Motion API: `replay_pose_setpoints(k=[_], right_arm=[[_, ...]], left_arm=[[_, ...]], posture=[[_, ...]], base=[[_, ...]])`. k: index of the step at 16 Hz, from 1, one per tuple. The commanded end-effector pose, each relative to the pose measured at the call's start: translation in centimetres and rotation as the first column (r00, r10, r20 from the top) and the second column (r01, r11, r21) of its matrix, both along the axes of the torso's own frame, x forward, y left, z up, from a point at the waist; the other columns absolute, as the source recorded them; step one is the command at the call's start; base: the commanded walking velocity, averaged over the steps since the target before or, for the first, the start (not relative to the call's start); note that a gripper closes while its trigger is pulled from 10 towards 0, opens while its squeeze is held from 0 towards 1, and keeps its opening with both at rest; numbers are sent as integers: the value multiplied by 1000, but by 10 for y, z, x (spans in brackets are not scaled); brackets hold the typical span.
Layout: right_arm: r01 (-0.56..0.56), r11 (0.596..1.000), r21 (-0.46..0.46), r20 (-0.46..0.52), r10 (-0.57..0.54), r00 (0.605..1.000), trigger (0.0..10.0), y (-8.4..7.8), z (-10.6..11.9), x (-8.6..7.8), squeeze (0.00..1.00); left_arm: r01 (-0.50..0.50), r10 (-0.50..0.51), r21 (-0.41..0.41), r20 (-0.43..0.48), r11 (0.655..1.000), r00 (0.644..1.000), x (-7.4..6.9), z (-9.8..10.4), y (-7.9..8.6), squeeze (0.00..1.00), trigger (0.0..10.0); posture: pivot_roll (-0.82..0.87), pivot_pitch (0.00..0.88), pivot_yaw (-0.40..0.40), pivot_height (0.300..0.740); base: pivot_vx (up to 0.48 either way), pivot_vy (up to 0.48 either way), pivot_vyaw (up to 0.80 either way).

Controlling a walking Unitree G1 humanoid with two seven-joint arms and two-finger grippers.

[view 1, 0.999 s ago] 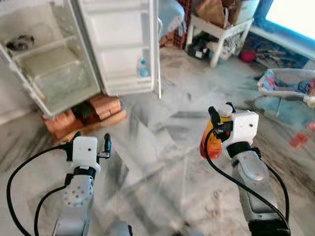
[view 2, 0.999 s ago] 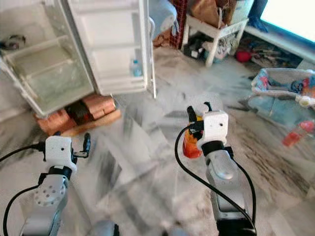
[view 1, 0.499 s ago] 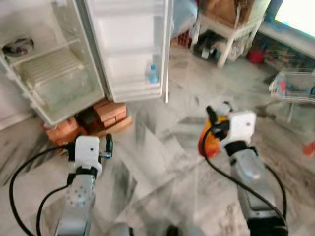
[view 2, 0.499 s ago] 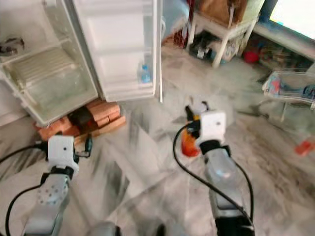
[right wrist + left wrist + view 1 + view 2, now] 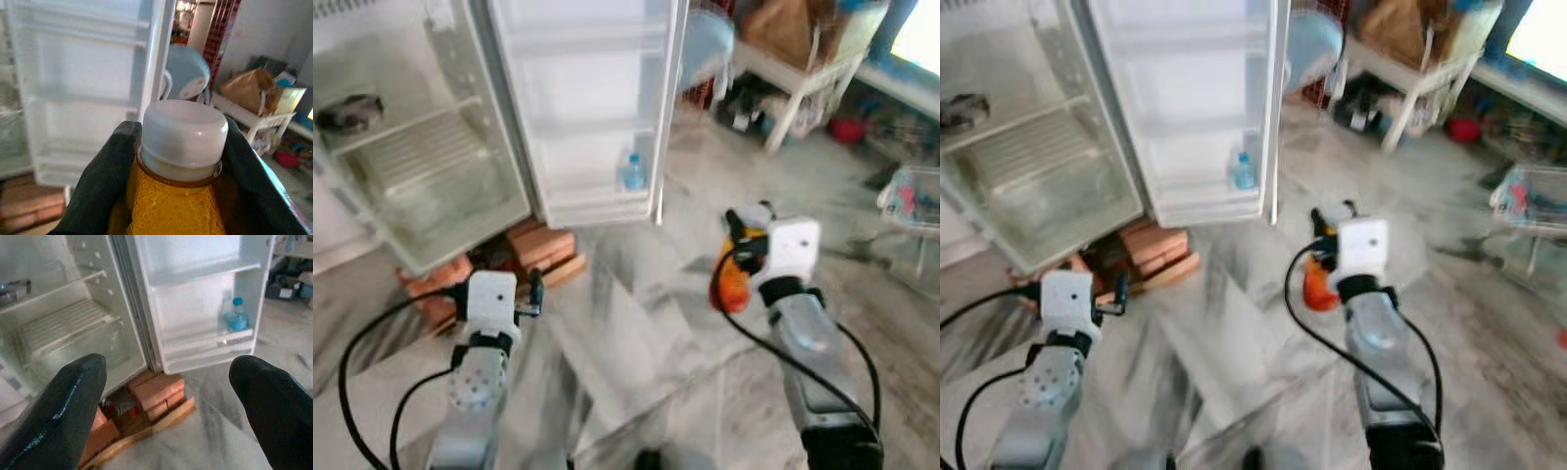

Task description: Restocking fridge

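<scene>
Bottle (image 5: 176, 196) of orange drink, white screw cap (image 5: 183, 134) on top, sits clamped in the right gripper (image 5: 744, 257), carried above the marble floor (image 5: 636, 323) in front of the open fridge (image 5: 421, 157). The jaws grasp it high up, one finger on each side just under the cap, so the body hangs below the grip. It looks like thin plastic with a dimpled skin, and it appears full, so I'd judge it fairly heavy for its size, a bit slick, and liable to swing or slip if the hold loosens. Gripping lower on the body would be steadier for setting it down. The left gripper (image 5: 171, 396) is released, its jaws spread wide, facing the door shelf where a small water bottle (image 5: 237, 316) stands.
</scene>
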State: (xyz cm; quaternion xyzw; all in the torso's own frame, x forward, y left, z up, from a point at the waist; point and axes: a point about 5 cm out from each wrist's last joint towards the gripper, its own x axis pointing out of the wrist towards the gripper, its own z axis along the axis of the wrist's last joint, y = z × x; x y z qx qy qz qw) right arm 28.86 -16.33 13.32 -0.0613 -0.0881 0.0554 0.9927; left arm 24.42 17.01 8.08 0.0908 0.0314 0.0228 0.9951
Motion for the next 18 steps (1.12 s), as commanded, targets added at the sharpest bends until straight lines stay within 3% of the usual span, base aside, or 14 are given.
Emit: replay_pose_setpoints(k=[1, 7, 10, 18], right_arm=[[-18, 1000, 11, 32, 18, 999, 10000, 7, 7, 0, 0], [15, 998, 63, -8, -15, 1000, 10000, 4, -2, -2, 0], [21, 999, 45, -8, -21, 1000, 10000, 8, -8, -9, 0], [-42, 999, 18, 9, 42, 999, 10000, 12, -3, -5, 0]], left_arm=[[-20, 20, 10, -3, 1000, 1000, 0, 2, 8, 0, 10000], [-24, 24, 10, -9, 1000, 1000, 0, 2, 8, 0, 10000], [25, -24, 28, -11, 999, 1000, 6, 3, 4, 0, 10000], [20, -20, 17, -7, 1000, 1000, 8, 4, 1, 0, 10000]], posture=[[124, 120, -45, 740], [125, 120, -38, 740], [111, 114, 4, 740], [120, 114, -18, 740]], base=[[469, 0, 0], [393, 0, 0], [0, 0, 0], [0, 0, 755]])
